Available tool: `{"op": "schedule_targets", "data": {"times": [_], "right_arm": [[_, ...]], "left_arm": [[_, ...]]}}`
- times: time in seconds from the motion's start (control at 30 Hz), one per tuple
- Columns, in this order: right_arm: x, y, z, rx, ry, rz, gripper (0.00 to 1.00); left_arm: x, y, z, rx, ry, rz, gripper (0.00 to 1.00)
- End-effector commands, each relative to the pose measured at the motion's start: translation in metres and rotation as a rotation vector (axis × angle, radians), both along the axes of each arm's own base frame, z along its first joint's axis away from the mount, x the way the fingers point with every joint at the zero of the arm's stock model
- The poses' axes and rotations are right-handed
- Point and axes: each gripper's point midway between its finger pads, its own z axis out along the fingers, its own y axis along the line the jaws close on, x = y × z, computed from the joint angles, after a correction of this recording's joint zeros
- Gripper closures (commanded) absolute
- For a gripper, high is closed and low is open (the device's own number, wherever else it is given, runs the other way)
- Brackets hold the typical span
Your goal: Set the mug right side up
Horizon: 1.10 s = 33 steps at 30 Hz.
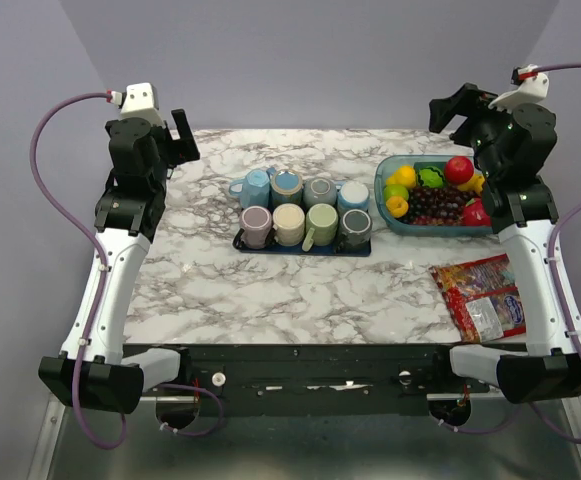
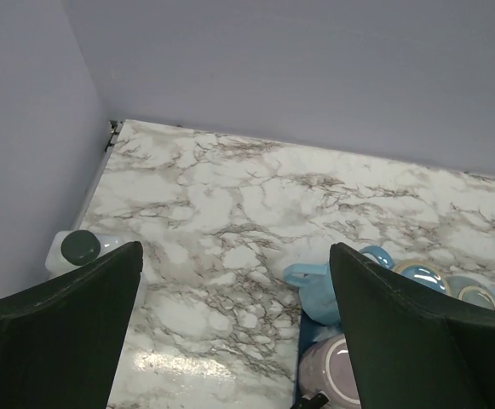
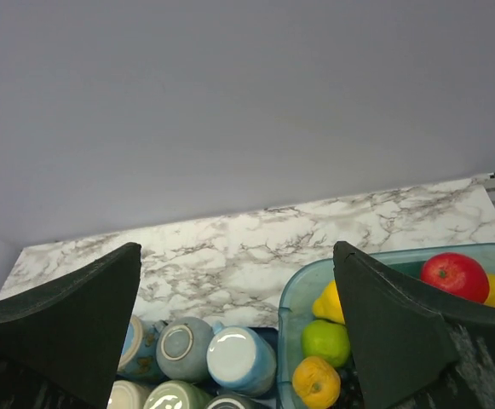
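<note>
lilac mug (image 2: 322, 380) cut off at bottom edge, fruit tub (image 3: 291, 307) cropped right

Top cam: fixed, high behind the arm bases, looking forward and down. It's far out, with the whole marble table (image 1: 270, 290) in frame.
Left wrist cam: behind the left gripper (image 2: 237, 251), raised, tilted down at the far-left table corner and back wall. The mugs (image 2: 336, 375) sit under the right jaw.
Right wrist cam: behind the right gripper (image 3: 237, 247), aimed flatter, mostly at the wall. Mugs are low between the jaws and the fruit bin (image 3: 290, 317) is by the right jaw.
Overlap: all three see the mugs, far table edge and back wall. The wrist cams view the mugs from opposite ends.
</note>
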Motion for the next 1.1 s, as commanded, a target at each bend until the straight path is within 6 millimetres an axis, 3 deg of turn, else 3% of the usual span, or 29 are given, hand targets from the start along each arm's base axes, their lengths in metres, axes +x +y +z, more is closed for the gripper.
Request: {"op": "schedule_targets", "data": {"times": [0.0, 0.07, 0.17, 0.3, 0.4, 0.43, 0.5, 0.53, 0.6, 0.67, 0.97, 1.0, 1.03, 1.07], "right_arm": [[-0.004, 0.005, -0.020, -0.011, 0.050, 0.032, 0.00], [-0.007, 0.006, -0.024, 0.004, 0.059, 0.035, 0.00], [-0.010, 0.024, -0.039, -0.010, 0.094, 0.142, 0.02], [-0.013, 0.025, -0.071, -0.003, 0.178, 0.089, 0.06], [-0.018, 0.030, -0.105, -0.019, 0.267, 0.029, 0.06], [-0.020, 0.044, -0.118, -0.020, 0.303, 0.044, 0.06], [-0.025, 0.051, -0.139, -0.043, 0.369, 0.017, 0.06], [-0.028, 0.068, -0.155, -0.039, 0.416, 0.026, 0.06], [-0.035, 0.069, -0.183, -0.046, 0.504, -0.043, 0.05], [-0.042, 0.083, -0.213, -0.016, 0.584, -0.051, 0.05], [-0.054, 0.115, -0.288, 0.036, 0.780, -0.163, 0.05], [-0.054, 0.119, -0.305, 0.022, 0.825, -0.187, 0.04], [-0.052, 0.128, -0.302, 0.033, 0.829, -0.190, 0.04], [-0.056, 0.130, -0.312, 0.053, 0.870, -0.227, 0.04]], "left_arm": [[-0.002, -0.012, -0.002, 0.010, -0.013, -0.078, 0.01], [-0.004, -0.018, -0.009, 0.007, -0.008, -0.113, 0.01], [-0.006, -0.026, -0.018, -0.005, -0.002, -0.155, 0.01], [-0.006, -0.024, -0.021, -0.054, -0.018, -0.125, 0.01], [-0.007, -0.020, -0.028, -0.085, -0.013, -0.090, 0.01], [-0.007, -0.020, -0.030, -0.092, -0.007, -0.087, 0.01], [-0.008, -0.022, -0.036, -0.099, 0.014, -0.097, 0.01], [-0.007, -0.024, -0.039, -0.100, 0.024, -0.107, 0.01], [-0.008, -0.031, -0.044, -0.107, 0.044, -0.147, 0.01], [-0.009, -0.037, -0.047, -0.123, 0.056, -0.175, 0.01], [-0.014, -0.055, -0.074, -0.215, 0.117, -0.240, 0.01], [-0.014, -0.055, -0.076, -0.217, 0.124, -0.241, 0.01], [-0.014, -0.057, -0.078, -0.220, 0.132, -0.247, 0.01], [-0.013, -0.057, -0.080, -0.218, 0.139, -0.250, 0.01]]}}
